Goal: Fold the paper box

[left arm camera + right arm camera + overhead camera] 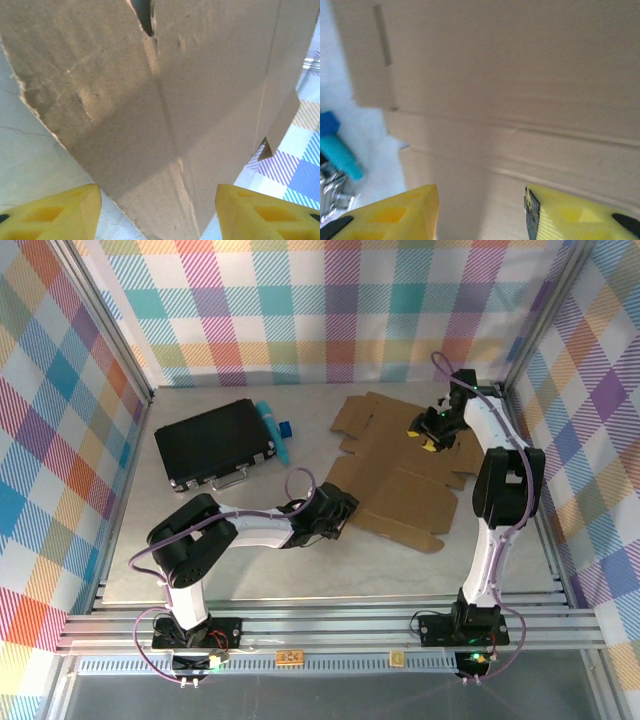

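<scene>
The plain brown corrugated cardboard paper box point(400, 490) lies opened out on the pale counter point(250, 565), right of centre. Its long axis runs from the far side toward the near side with a slight slant to the right. A black rectangular case point(215, 445) and a teal stick with a blue end point(272, 428) sit apart to its left. Both arms are at the sheet. In the left wrist view the left fingers point(50, 215) are spread wide, and the corner of a flap that appears tilted up pokes into the gap between them, with neither pad visibly touching it. From above, that arm meets the box at its near-left edge. The right fingers point(390, 215) are also spread, pinching nothing, and hover just over the far-right panels, whose creases run across below them. The coming fold seems to turn on the left side. The flap lies straight ahead of the left fingers with its crease running away from them, so that arm looks better placed to push the flap over, while the right could steady the far end.
</scene>
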